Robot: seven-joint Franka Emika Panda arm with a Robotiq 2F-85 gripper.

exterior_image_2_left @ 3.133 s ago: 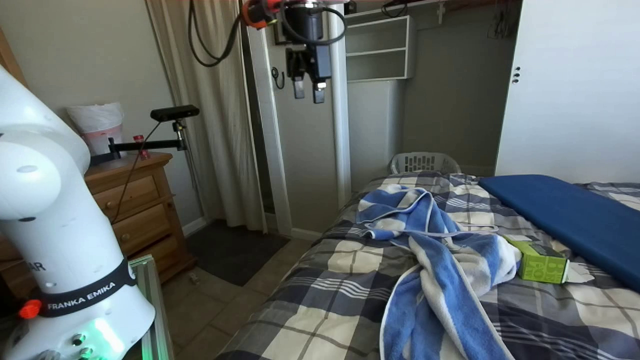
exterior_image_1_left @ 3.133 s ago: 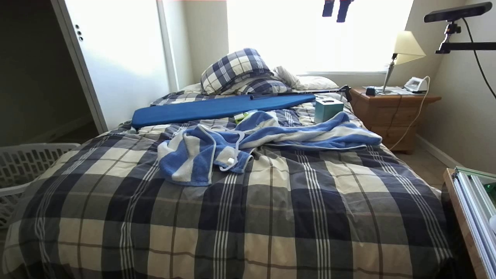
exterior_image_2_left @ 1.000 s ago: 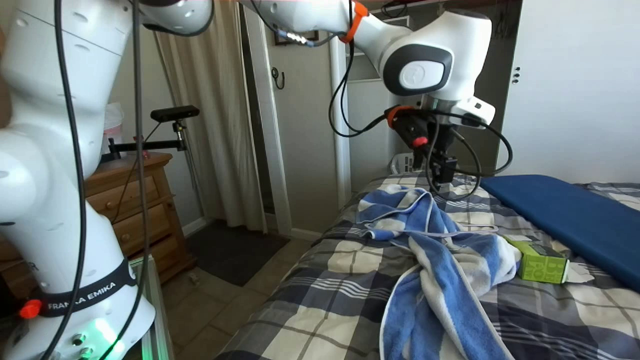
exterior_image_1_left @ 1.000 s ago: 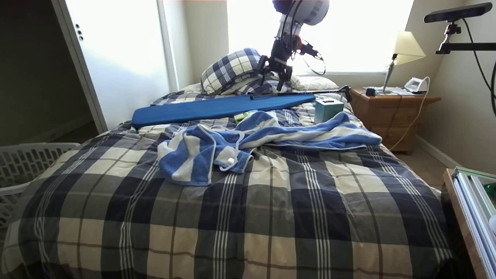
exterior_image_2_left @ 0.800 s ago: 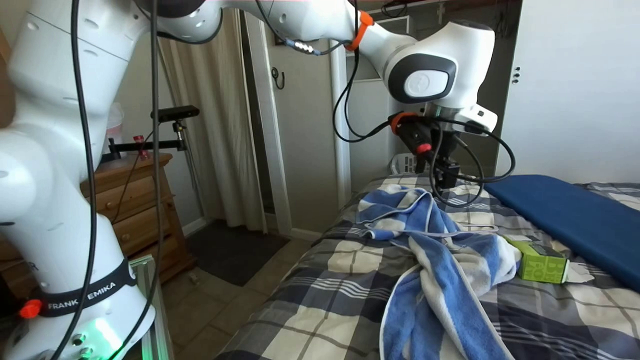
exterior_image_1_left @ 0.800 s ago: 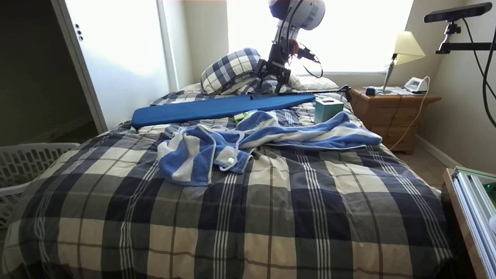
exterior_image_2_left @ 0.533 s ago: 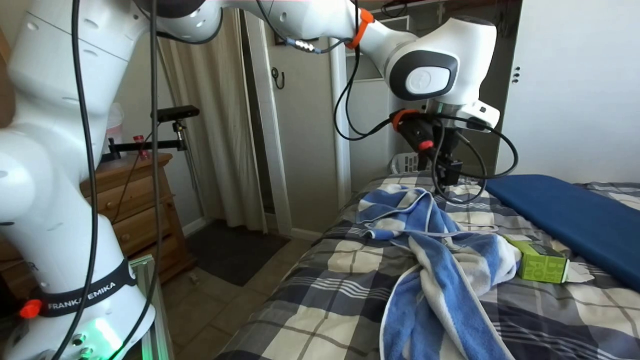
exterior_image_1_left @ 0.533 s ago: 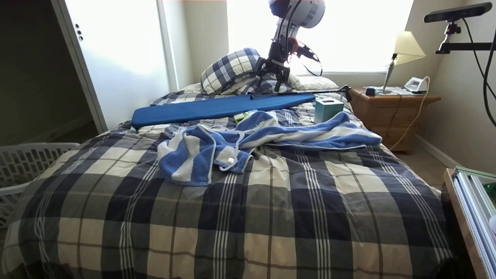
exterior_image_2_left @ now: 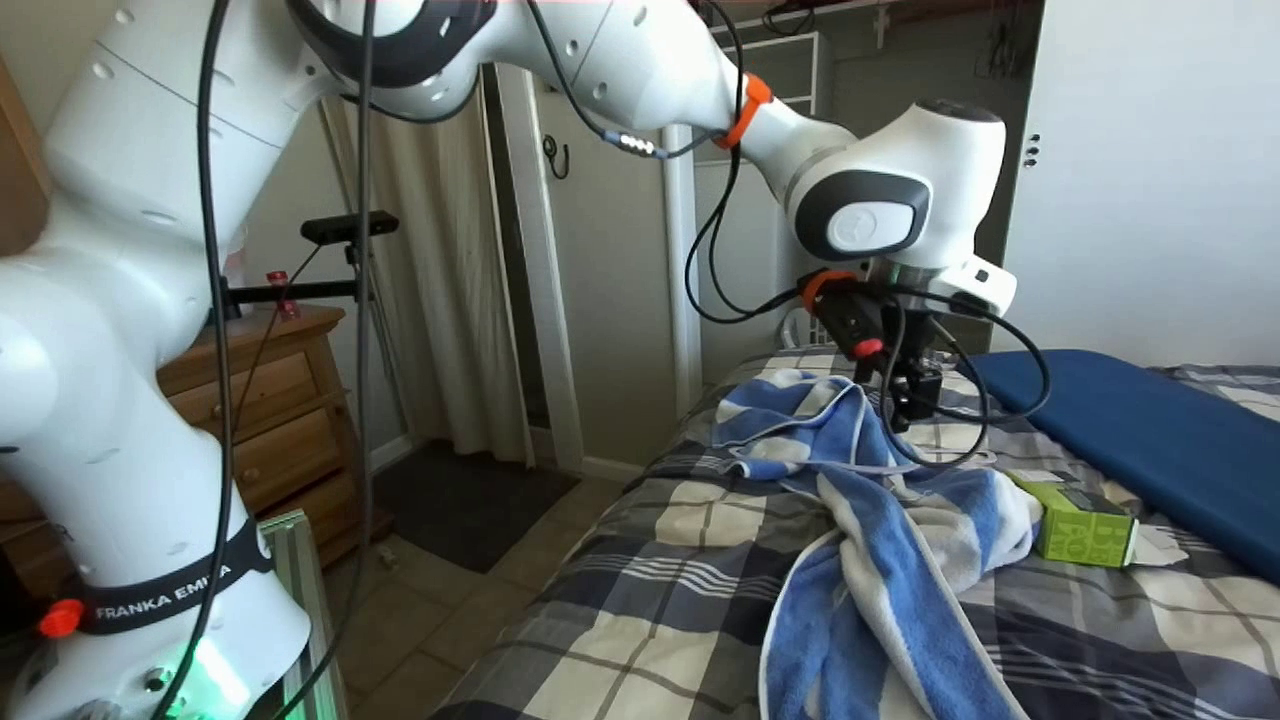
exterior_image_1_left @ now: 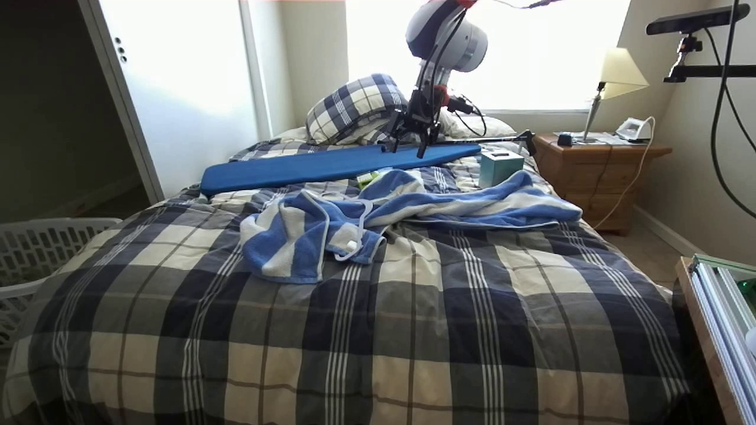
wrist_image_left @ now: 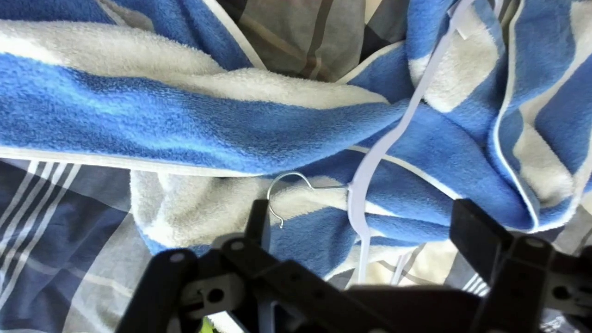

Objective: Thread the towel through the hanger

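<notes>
Wrist view, aimed down at the bedspread, shows the gripper hanging above the towel, jaws parted wide and pinching nothing. The blue-and-white towel lies rumpled, a long strip stretching one way and a bunched heap the other, with the pale hanger resting across the middle, its metal hook over the cloth. The bedspread likely serves as a broad, soft bench that keeps the hanger flat. Cloth appears to dip under one arm of the hanger and cover much of the opposite bar, so it may already be partly threaded; the spread, downward jaws look meant to take a fold and draw more through. The blue board lies beyond, perhaps to leave working room.

How much towel truly passes through the opening cannot be told, since folds hide the bar. One end of the hanger is cut off at the top of the wrist view; the other slips behind the gripper. In an exterior view, a cable loop clutters the gripper, leaving its height over the cloth uncertain.
</notes>
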